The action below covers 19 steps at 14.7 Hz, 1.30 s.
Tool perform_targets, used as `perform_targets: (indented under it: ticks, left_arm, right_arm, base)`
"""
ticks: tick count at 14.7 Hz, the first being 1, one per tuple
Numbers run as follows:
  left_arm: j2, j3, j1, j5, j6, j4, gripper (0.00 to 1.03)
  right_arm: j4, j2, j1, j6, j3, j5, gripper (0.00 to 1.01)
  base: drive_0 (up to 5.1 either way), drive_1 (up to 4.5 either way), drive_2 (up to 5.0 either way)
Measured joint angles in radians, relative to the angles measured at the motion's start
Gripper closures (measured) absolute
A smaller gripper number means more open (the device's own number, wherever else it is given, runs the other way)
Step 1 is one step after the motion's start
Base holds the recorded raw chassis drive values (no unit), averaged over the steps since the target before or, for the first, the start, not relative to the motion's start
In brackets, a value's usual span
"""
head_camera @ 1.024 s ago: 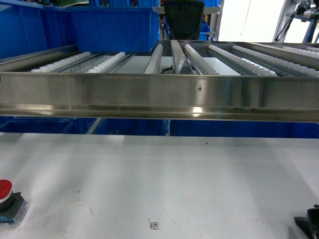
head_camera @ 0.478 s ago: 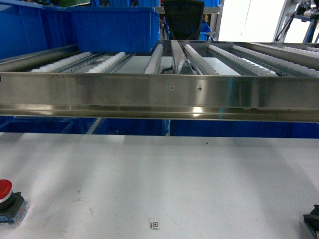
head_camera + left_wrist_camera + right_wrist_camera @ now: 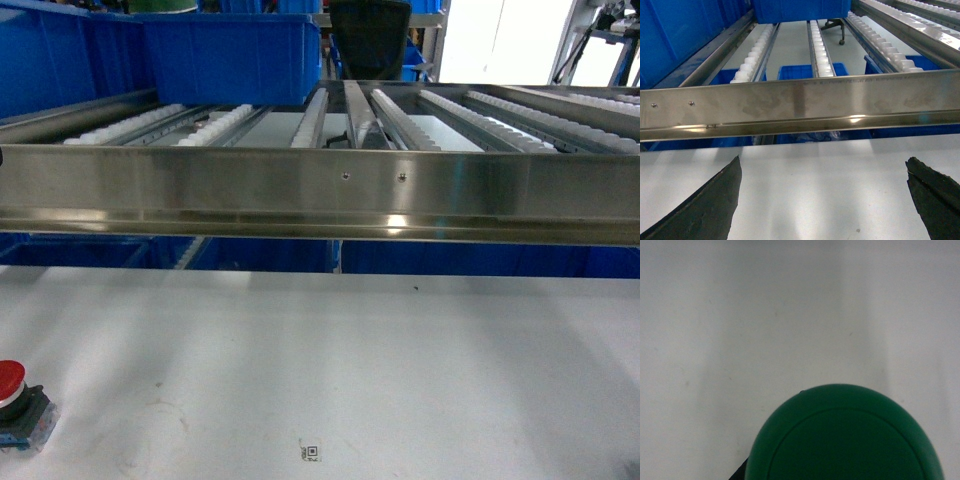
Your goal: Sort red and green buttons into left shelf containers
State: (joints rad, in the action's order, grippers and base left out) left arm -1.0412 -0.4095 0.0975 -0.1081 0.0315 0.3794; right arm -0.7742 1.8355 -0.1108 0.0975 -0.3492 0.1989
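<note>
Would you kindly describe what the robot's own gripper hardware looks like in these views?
Only the left gripper shows clearly: two dark, nearly black fingers with a rough matte surface, each broad at the bottom and tapering to a blunt tip. No cables or markings are visible. The right wrist view is partly filled by a green button cap, so only a bit of the right gripper can be seen.

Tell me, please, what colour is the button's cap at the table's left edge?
Red, best seen in the head view.

Red button [image 3: 10,385] upright on table; green button [image 3: 845,437] partly fills right wrist view.
</note>
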Motion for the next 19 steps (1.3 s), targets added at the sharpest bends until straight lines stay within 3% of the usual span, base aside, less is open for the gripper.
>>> perform_targets:
  ticks: [2, 5, 7, 9, 14, 19]
  left_arm:
    - [0.0, 0.0, 0.0, 0.0, 0.0, 0.0, 0.05]
    - [0.0, 0.0, 0.0, 0.0, 0.0, 0.0, 0.05]
    - [0.0, 0.0, 0.0, 0.0, 0.0, 0.0, 0.05]
    - [0.0, 0.0, 0.0, 0.0, 0.0, 0.0, 0.05]
    - [-0.066, 0.021, 0.0, -0.072, -0.051, -0.013, 0.05]
    - [-0.278, 0.029, 0.002, -0.099, -0.056, 0.151, 0.05]
  right_arm:
    - [0.007, -0.289, -0.05, 0.018, 0.113, 0.042, 0.74]
    - [0.237, -0.733, -0.138, 0.015, 0.23, 0.127, 0.74]
    - [0.539, -1.168, -0.193, -0.023, 0.255, 0.198, 0.74]
    - [0.861, -1.528, -0.2, -0.022, 0.307, 0.24, 0.74]
    - [0.883, -1.601, -0.204, -0.019, 0.3, 0.238, 0.74]
    - [0.883, -1.601, -0.204, -0.019, 0.3, 0.238, 0.74]
  base:
    - [0.0, 0.0, 0.0]
    - [0.0, 0.0, 0.0]
    - [0.0, 0.0, 0.0]
    - [0.0, 0.0, 0.0]
    - [0.0, 0.0, 0.0]
    - [0.0, 0.0, 0.0]
